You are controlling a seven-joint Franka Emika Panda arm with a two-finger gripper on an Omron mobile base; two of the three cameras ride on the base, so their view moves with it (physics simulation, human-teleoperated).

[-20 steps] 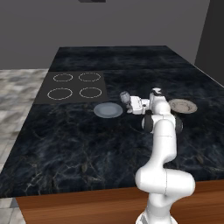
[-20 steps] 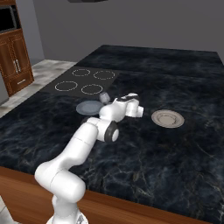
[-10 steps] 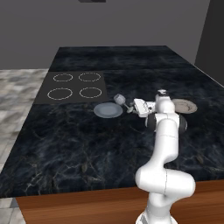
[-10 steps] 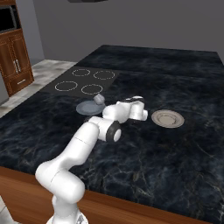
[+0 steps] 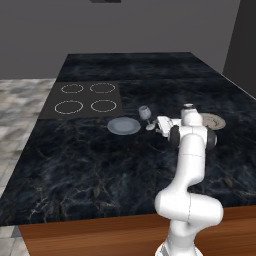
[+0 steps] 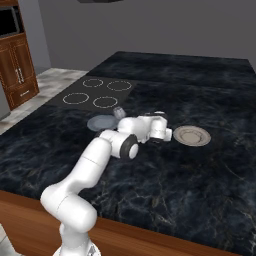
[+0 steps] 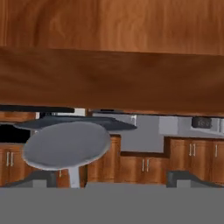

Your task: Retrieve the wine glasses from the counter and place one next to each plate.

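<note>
One wine glass (image 5: 145, 114) (image 6: 119, 113) stands on the black island top, just right of the grey-blue plate (image 5: 124, 125) (image 6: 101, 122). My gripper (image 5: 159, 124) (image 6: 131, 121) hangs low beside the glass on its right, open and holding nothing. In the hand view the glass's foot (image 7: 65, 144) sits left of centre, near the left fingertip (image 7: 39, 179), and my gripper (image 7: 109, 180) stands wide. The beige plate (image 5: 212, 121) (image 6: 191, 135) lies alone farther right, behind my hand. The counter's brown drawers with silver handles (image 7: 192, 153) show in the far background.
Four white burner rings (image 5: 87, 97) (image 6: 100, 92) mark the island's far left part. The black island top (image 5: 100, 165) spreads wide in front of the plates, down to its wooden front edge (image 5: 125, 230). A tall wooden cabinet (image 6: 17, 70) stands at the far left.
My gripper has gone from shut on the wine glass to open. It has drawn back a little to the right, leaving the glass standing beside the grey-blue plate.
</note>
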